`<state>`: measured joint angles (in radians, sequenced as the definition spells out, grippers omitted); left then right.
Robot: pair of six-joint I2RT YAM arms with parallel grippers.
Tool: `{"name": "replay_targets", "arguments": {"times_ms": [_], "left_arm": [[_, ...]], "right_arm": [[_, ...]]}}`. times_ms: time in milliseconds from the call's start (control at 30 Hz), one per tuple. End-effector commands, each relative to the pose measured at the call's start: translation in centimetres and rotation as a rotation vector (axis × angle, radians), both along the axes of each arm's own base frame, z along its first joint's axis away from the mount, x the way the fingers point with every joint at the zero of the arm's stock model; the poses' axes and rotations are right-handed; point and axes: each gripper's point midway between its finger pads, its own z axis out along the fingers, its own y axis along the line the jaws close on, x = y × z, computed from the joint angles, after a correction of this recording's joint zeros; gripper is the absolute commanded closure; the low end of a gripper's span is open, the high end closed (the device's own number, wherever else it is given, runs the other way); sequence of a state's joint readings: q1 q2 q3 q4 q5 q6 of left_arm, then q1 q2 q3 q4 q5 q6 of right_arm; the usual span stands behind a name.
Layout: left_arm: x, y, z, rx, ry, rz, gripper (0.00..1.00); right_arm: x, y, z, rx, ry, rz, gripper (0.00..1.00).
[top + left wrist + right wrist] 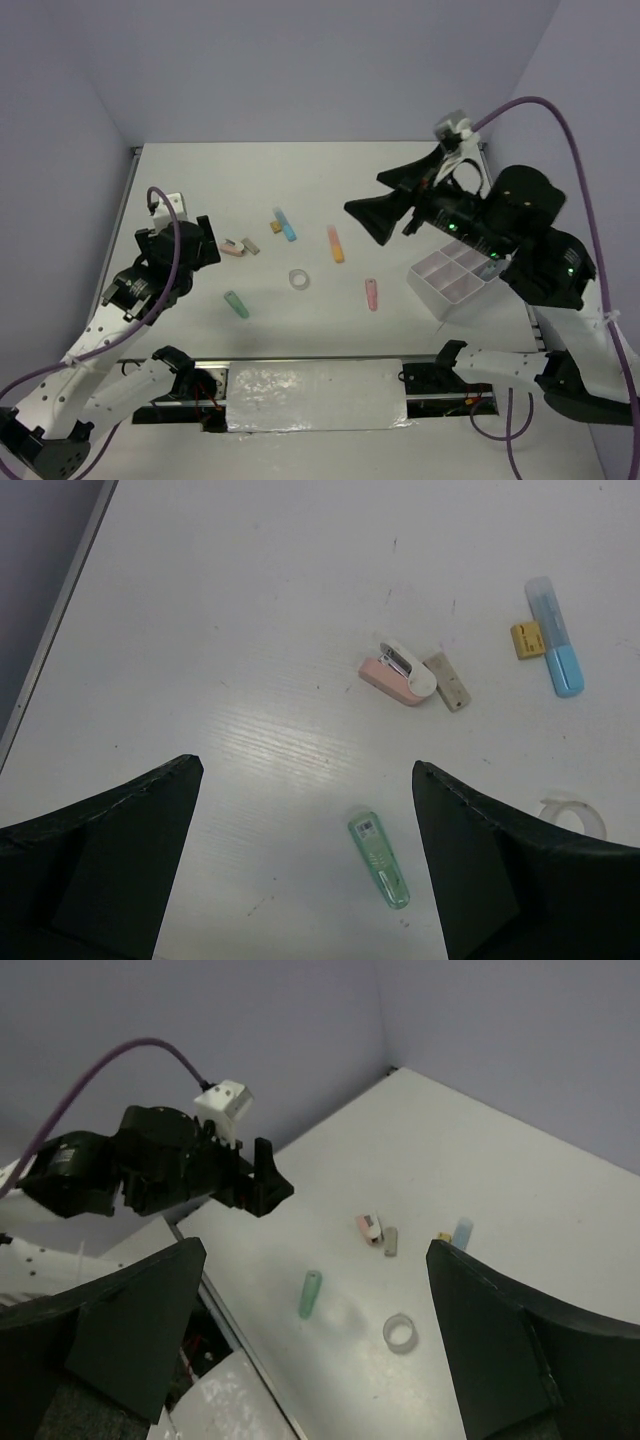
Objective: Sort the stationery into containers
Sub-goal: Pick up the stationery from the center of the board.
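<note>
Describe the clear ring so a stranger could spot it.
On the white table, look near the middle, seen from above. The tape ring lies flat between the green marker to its left and the pink marker to its right. It alone is round, hollow and see-through.

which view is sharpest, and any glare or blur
Left wrist view: sharpest, with the label on the green marker visible and the left gripper an underexposed black mass. Right wrist view: softer, with the tape ring slightly fuzzy. Top external view: even light, brightest on the white sheet at the near edge.
</note>
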<state>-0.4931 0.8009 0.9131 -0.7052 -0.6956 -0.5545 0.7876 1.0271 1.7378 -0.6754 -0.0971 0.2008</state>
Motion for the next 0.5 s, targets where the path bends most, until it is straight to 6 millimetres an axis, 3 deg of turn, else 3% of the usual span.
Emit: {"name": "replay_targets", "arguments": {"times_ms": [0, 233, 400, 467], "left_arm": [[0.4, 0.4, 1.6, -0.017, -0.050, 0.034, 0.01], [0.6, 0.3, 1.1, 0.002, -0.030, 0.031, 0.01], [1.1, -0.3, 0.2, 0.028, 0.013, -0.006, 0.01], [1.2, -0.5, 0.0, 0.026, 0.023, -0.011, 0.01]], "right_arm": [[3.7, 1.5, -7.1, -0.184, 0.118, -0.193, 0.00], [4.5, 4.7, -14.9, -0.190, 0.199, -0.204, 0.00], [7.9, 6.3, -20.0, -0.352, 0.243, -0.315, 0.00], [9.1, 7.0, -20.7, -0.372, 0.228, -0.341, 0.00]]}}
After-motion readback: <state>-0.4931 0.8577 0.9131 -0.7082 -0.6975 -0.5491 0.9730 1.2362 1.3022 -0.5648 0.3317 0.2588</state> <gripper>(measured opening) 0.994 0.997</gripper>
